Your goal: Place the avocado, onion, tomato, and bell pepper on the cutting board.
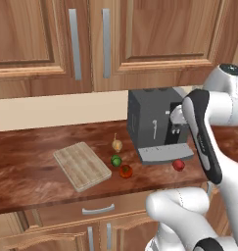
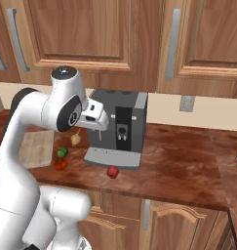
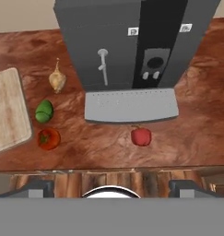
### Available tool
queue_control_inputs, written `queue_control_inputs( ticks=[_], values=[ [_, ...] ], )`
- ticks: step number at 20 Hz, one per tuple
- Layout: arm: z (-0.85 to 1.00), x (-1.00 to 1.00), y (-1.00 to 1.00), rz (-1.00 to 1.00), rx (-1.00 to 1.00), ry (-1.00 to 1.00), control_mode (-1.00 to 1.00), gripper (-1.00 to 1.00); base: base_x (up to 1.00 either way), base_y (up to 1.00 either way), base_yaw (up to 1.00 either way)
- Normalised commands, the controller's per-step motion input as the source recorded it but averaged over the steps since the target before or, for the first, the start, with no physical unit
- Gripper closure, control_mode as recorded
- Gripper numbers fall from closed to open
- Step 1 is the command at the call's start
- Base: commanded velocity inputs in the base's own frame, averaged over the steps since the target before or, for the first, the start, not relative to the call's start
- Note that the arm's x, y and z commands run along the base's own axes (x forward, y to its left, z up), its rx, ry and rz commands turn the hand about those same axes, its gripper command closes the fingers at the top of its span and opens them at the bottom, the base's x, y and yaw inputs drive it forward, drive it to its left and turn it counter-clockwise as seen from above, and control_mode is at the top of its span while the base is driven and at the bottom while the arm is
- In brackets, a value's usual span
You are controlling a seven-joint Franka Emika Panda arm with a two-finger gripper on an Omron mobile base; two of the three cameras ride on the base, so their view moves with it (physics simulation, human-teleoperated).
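Four rounded vegetables beside striped light-wood cutting board, unmoved.

The left base view looks forward and down from behind the arm's left at the reddish-brown wooden counter; the right base view does so from its right. Both share the dark grey boxy coffee machine. The hand view faces steeply down on that machine, closer.
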Motion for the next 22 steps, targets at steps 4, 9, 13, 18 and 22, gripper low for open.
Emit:
queue_control_inputs(
  ticks=[4, 9, 13, 18, 22],
  values=[
    [0.00, -0.09, -0.62, 0.01, 0.07, -0.01, -1.00, -1.00, 0.00, 0.00, 0.00],
    [-0.03, -0.02, -0.65, 0.02, 0.10, 0.00, -1.00, -1.00, 0.00, 0.00, 0.00],
    [-0.18, 0.01, -0.34, 0.02, 0.06, 0.00, -1.00, -1.00, 0.00, 0.00, 0.00],
    [-0.58, 0.00, -0.29, 0.00, 0.00, 0.14, -1.00, -1.00, 0.00, 0.00, 0.00],
    [-0.59, 0.11, -0.01, -0.02, -0.01, 0.30, -1.00, -1.00, 0.00, 0.00, 0.00]
  ],
)
